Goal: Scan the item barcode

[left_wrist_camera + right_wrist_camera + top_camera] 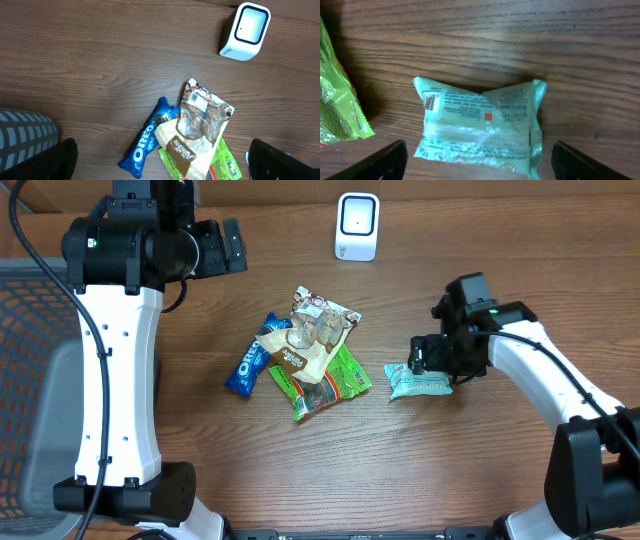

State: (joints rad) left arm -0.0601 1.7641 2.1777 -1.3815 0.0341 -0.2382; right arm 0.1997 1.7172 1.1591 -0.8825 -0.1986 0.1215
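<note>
plainly the right gripper's point(479, 152) fingers stand spread wide, one on each side of the pale green packet point(480, 120) and clear of it, so nothing is held. the packet lies flat on the table point(480, 470), right of the middle, with what looks like its barcode point(428, 100) printed near one end of the upper face. the wrapper looks thin and soft, so a squeeze across it could buckle the film and crease the code, or one finger could land on the printed end and hide it. a shallow bite could also let the slick film slide out during a lift. the green bag point(335, 380) sits near that same end, and a finger coming down wide might catch it and drag the heap with the oreo pack point(245, 365). the white scanner point(357, 226) stands well apart at the far edge, so the code, now facing up, would need turning toward its window, and a poor tilt could give no read. the left gripper point(162, 162) hangs wide open above the heap, holding nothing.
</note>
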